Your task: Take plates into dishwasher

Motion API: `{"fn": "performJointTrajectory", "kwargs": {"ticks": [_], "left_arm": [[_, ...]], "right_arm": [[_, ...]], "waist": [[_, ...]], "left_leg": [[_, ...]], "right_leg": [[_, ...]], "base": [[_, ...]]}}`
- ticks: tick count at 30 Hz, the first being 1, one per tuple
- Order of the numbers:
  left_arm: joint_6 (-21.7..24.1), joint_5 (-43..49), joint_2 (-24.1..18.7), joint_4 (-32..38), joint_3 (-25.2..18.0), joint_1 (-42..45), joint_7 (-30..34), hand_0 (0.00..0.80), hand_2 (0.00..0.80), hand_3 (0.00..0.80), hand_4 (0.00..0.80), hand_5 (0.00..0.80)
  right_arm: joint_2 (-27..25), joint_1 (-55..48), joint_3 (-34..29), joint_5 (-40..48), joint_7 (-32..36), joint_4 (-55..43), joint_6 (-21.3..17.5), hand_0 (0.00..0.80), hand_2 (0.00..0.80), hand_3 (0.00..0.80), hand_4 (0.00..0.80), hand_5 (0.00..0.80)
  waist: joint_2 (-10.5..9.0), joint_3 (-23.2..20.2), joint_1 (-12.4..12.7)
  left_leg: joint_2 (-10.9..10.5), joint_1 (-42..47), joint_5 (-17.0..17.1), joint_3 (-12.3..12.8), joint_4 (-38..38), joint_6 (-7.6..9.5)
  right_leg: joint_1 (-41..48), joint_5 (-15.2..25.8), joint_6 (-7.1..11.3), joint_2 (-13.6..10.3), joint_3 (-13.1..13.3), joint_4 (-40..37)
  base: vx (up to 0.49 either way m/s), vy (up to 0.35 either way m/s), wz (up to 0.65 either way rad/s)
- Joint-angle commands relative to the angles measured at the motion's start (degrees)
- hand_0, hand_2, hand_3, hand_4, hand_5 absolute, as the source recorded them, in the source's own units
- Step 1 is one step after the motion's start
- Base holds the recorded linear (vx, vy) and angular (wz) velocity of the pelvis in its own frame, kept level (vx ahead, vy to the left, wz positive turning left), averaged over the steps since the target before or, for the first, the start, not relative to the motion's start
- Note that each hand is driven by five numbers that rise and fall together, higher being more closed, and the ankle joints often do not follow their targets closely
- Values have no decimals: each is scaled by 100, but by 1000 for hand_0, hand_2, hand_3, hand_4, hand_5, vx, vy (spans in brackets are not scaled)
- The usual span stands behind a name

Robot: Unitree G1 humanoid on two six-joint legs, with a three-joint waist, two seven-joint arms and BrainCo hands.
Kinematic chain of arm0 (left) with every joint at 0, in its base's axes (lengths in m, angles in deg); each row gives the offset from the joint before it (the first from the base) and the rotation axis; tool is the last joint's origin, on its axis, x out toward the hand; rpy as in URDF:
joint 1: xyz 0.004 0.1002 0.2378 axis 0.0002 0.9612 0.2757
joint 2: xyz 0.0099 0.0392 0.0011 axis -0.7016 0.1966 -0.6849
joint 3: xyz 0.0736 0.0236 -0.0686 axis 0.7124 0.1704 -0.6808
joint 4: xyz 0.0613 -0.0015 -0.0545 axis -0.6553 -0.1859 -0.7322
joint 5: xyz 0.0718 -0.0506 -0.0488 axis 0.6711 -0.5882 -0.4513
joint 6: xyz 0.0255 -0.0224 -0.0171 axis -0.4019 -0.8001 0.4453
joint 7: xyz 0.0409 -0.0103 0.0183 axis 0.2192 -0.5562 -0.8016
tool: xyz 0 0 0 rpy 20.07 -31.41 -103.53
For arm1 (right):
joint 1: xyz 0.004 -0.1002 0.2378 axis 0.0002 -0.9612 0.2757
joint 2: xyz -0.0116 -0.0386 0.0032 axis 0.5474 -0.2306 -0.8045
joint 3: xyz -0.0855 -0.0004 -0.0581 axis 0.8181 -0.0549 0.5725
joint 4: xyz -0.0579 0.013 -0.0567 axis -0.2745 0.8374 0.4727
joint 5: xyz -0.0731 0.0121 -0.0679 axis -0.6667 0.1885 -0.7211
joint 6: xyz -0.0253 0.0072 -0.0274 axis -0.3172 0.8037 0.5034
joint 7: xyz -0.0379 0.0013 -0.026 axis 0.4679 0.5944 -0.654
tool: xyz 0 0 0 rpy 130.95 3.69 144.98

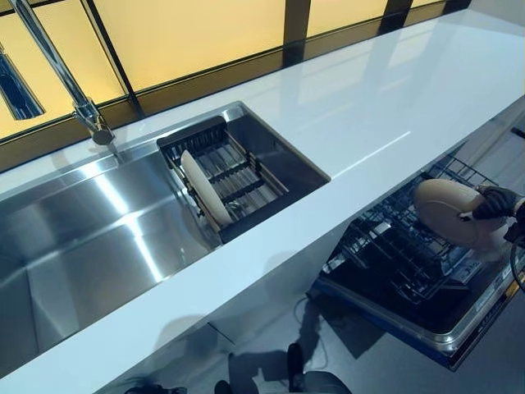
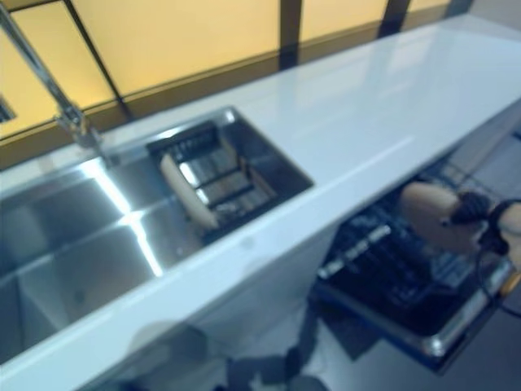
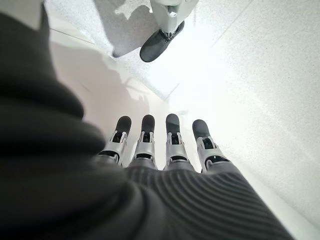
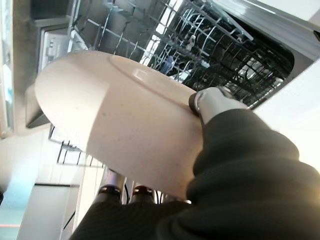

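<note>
My right hand (image 1: 497,203) is shut on a cream plate (image 1: 449,212) and holds it tilted above the pulled-out dishwasher rack (image 1: 402,246) at the right. In the right wrist view the thumb (image 4: 212,102) presses on the plate (image 4: 125,120) and the fingers curl under it, with the wire rack (image 4: 200,45) behind. A second cream plate (image 1: 205,190) stands on edge in the dark drying rack (image 1: 230,176) inside the sink. My left hand (image 3: 165,150) shows in its wrist view, fingers straight, empty, hanging over the floor.
A steel sink (image 1: 98,246) with a tall tap (image 1: 78,98) lies at the left. A white counter (image 1: 377,107) runs across to the right. The open dishwasher door (image 1: 435,328) juts out below the counter edge. My foot stands on the floor.
</note>
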Motion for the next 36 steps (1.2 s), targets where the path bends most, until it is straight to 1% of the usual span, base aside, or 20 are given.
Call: {"fn": "performJointTrajectory", "kwargs": {"ticks": [1, 13, 21, 25, 36], "left_arm": [[35, 179, -453, -55, -41, -237, 60, 0, 0, 0, 0, 0], [65, 91, -413, -56, 58, -402, 72, 0, 0, 0, 0, 0], [114, 74, -352, -96, 76, -439, 68, 0, 0, 0, 0, 0], [152, 54, -306, -105, 123, -476, 39, 0, 0, 0, 0, 0], [191, 52, -230, -161, 157, -546, 85, 0, 0, 0, 0, 0]], "right_arm": [[228, 771, 283, -76, -286, 347, 73, 800, 800, 800, 800, 800], [768, 1006, 485, -138, -327, 1079, 89, 800, 800, 800, 800, 800], [1108, 1021, 488, -177, -387, 1418, 238, 800, 800, 800, 800, 800], [1350, 1053, 482, -283, -466, 1789, 250, 800, 800, 800, 800, 800], [1695, 1050, 504, -488, -534, 2494, 320, 800, 800, 800, 800, 800]], "waist": [[-220, 95, 173], [-42, 181, 284], [51, 222, 329], [146, 249, 385], [302, 279, 479]], "left_leg": [[64, 111, -34, -226, 10, -75], [35, 74, -27, -289, 10, -84], [14, 57, -20, -318, 10, -92], [-13, 46, -17, -355, 10, -92], [-48, -5, 18, -424, 10, -99]], "right_leg": [[175, -136, 653, -414, 40, 17], [193, -173, 637, -480, -29, 17], [188, -175, 632, -532, -44, 17], [204, -184, 625, -562, -68, 17], [210, -199, 615, -609, -95, 17]], "base": [[0, 0, 0], [-10, 5, 3], [-4, 3, 3], [0, 0, 0], [0, 3, 2]]}}
